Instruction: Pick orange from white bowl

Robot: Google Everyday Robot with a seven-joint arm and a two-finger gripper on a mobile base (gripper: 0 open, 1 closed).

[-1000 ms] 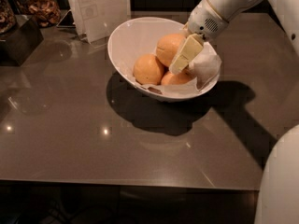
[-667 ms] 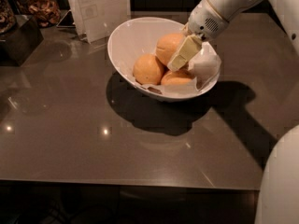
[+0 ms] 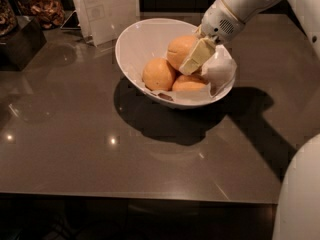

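The gripper (image 3: 193, 62) is down inside the white bowl (image 3: 131, 40), laid against the arm-side flank of the orange (image 3: 178, 49). That fruit sits highest on the pile, toward the back of the bowl. I cannot tell whether the gripper has the fruit clamped or merely rests on it; only its cream-coloured front face shows, lying over the skin.

Risks, nearest first:
- **Slip:** the contact looks off-centre on a round, dimpled fruit, so a lift may let the orange roll free and drop back.
- **Neighbours:** a second orange (image 3: 190, 84) lies just below the gripper, and a third (image 3: 159, 74) lies past the target on the side away from the arm. Both seem to prop the target up, so either could shift or be nudged as it leaves.
- **Paper:** the paper lining (image 3: 221, 68) stands crumpled right beside the gripper, on the arm's side. It could snag and be dragged up with the fruit.
- **Bowl:** it stands free on the glossy table (image 3: 100, 149), so a sideways pull might rock or slide it.

Count: one gripper, one bowl, one paper lining and three oranges in view; more may hide under the gripper or the paper. Farther off, beyond the bowl and away from the arm, there is what looks like one white paper bag (image 3: 107, 6), two jars (image 3: 40, 6) and one dark box (image 3: 20, 41).
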